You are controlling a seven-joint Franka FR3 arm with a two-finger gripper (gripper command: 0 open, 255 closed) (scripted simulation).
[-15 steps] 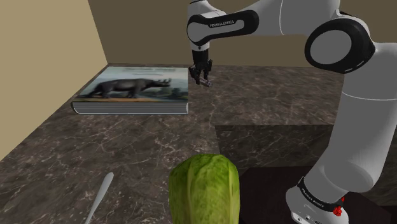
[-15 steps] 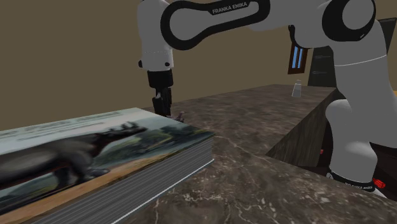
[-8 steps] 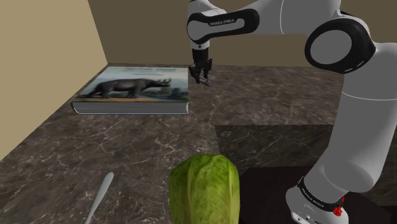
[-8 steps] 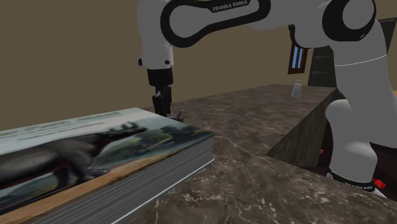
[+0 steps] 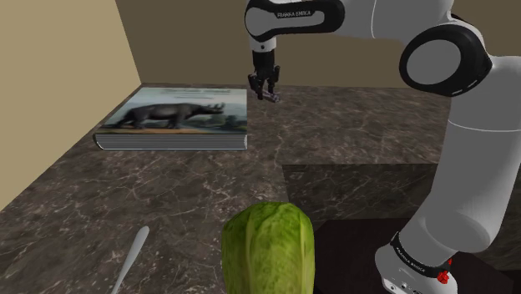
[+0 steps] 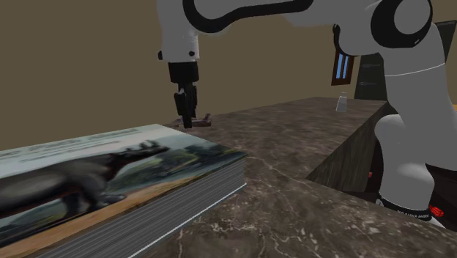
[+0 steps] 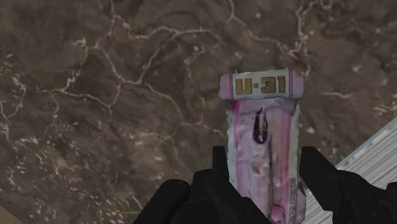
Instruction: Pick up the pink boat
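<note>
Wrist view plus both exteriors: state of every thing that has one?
pink boat: clasped by the gripper, seemingly off the counter.
gripper: shut on the pink boat.
book: closed, lying flat on the counter.
lettuce: resting on the counter, untouched.
grey utensil: lying flat on the counter.
shaker: upright.

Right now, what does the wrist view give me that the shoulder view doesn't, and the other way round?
Wrist view: the U-31 lettering on the pink boat, clasped between the fingers. Shoulder view: the lettuce, a grey utensil, the book with its animal cover, and the white arm. Both: the gripper, the boat and the dark marbled counter.
</note>
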